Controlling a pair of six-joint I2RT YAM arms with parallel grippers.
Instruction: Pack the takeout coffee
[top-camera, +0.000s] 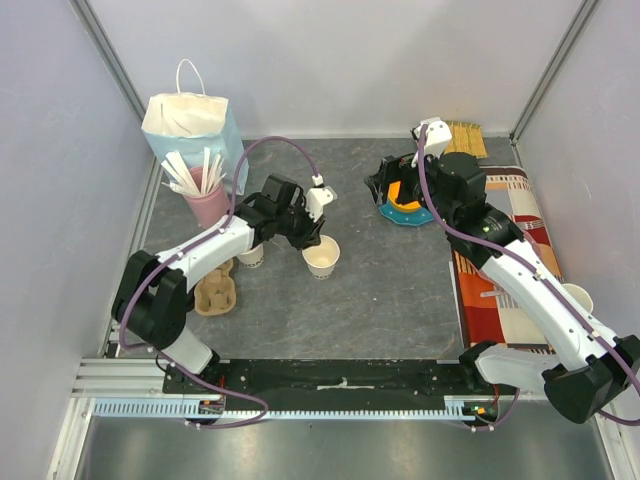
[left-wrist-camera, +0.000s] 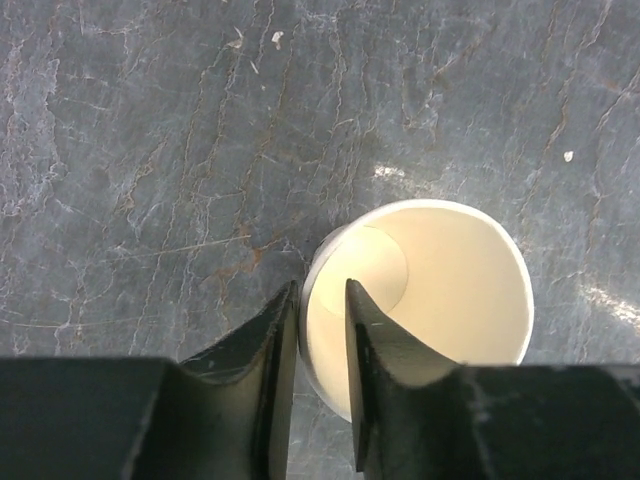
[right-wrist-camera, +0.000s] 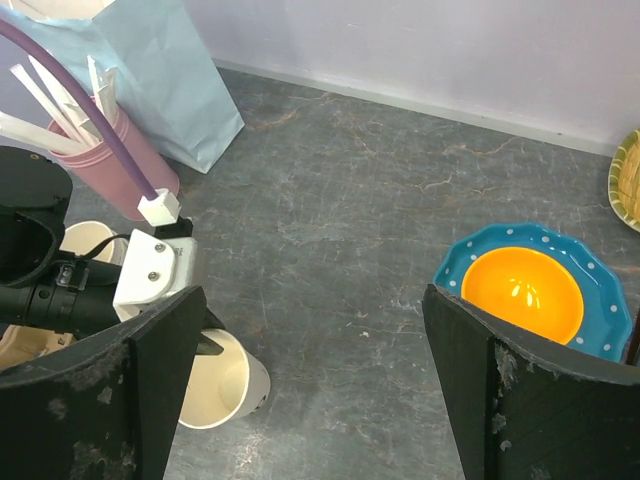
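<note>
The left arm (top-camera: 200, 250) and the right arm (top-camera: 530, 290) have white link shells and black joints. A purple cable (top-camera: 280, 139) runs loosely along each one. The left end effector (left-wrist-camera: 321, 290) has two black fingers with pale worn edges. The right end effector (right-wrist-camera: 310, 300) has broad black fingers, scratched grey. A white bracket (right-wrist-camera: 152, 275) shows two screws.

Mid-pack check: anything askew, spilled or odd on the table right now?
Only the paper cup at the left pincer: it is lidless and looks empty, with one finger inside and one outside its rim. That is odd if this is the drink to pack. No spill or damage shows elsewhere.
</note>
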